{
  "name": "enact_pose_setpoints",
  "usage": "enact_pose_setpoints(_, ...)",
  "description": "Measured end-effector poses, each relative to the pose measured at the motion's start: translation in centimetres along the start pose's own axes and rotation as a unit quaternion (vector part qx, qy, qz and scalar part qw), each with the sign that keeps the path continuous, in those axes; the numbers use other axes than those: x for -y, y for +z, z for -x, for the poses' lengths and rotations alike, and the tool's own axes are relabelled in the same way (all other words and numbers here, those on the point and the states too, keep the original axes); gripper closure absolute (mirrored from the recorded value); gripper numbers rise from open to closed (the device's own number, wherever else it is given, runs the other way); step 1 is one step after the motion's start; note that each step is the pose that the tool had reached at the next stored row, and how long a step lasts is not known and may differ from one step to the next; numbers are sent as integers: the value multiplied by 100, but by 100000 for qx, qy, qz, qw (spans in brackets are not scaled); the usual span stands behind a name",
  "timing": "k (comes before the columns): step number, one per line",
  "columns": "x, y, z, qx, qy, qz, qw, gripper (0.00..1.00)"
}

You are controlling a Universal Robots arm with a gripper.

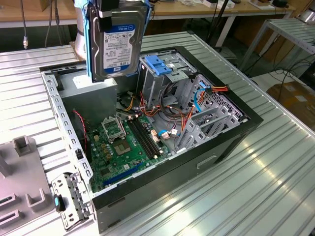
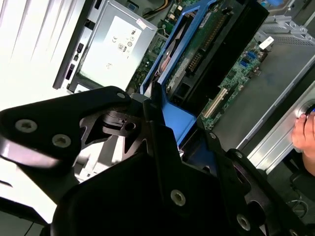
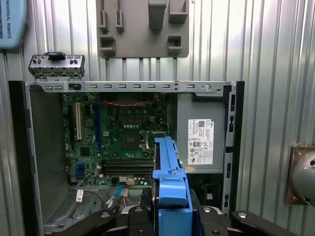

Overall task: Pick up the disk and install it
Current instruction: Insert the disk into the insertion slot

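The disk (image 1: 117,44) is up in the air, held upright over the open computer case (image 1: 236,132). The gripper (image 3: 170,216) has hold of its blue end tab, with the black fingers (image 2: 153,118) pressing in from both sides. Sweeping the exterior view from its left, there's a grey plastic tray (image 1: 19,172) and a loose metal bracket (image 1: 74,199) on the ribbed table (image 1: 256,187). Inside the case come the grey power supply (image 1: 93,93), the green circuit board (image 1: 118,142), the drive cage (image 1: 160,81) with its blue latch (image 1: 158,64), and coloured cables (image 1: 216,90).
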State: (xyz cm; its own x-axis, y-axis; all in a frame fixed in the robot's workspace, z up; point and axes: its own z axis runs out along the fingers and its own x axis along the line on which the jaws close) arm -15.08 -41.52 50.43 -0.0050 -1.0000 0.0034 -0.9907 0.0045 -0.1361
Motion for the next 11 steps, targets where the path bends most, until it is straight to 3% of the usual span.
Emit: enact_pose_setpoints(11, 0, 2, -165, -194, -24, -1, 100000, 63)
